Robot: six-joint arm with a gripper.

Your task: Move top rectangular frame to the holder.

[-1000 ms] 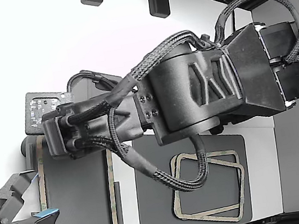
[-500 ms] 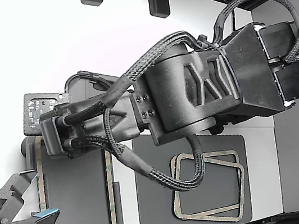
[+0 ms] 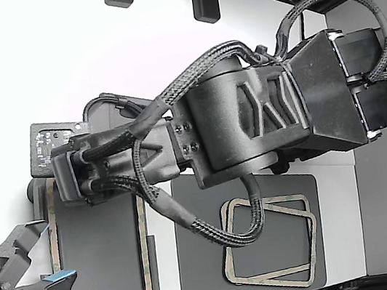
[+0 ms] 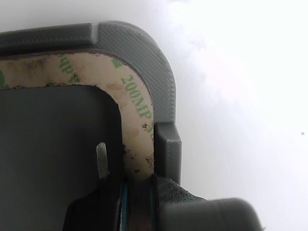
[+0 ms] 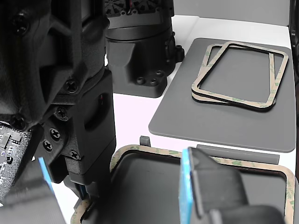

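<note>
Tan rectangular frame point(image 4: 137, 110) sits inside the light grey holder plate point(image 4: 161, 82); your gripper point(image 4: 137, 192) pinches its rim, so release straight.

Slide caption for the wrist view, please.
End effector gripping the frame seated in the holder corner.

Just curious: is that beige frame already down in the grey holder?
It looks in: the frame lies flat inside the holder's raised rim, gripper at its edge.
</note>
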